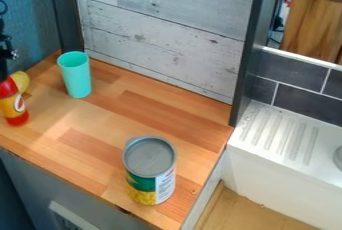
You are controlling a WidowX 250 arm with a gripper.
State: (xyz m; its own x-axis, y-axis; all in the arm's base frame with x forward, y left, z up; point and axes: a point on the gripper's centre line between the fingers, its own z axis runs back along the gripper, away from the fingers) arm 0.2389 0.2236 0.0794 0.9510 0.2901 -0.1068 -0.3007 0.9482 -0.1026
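Above wooden counter [127,116], the tool [4,68] meets a bottle [13,105].

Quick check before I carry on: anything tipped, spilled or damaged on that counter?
Nothing looks spilled or tipped: the can, turquoise cup and red-and-yellow bottle stand upright. One oddity: a dark mark on the front edge of the counter, near the can, possibly wear or chipping.
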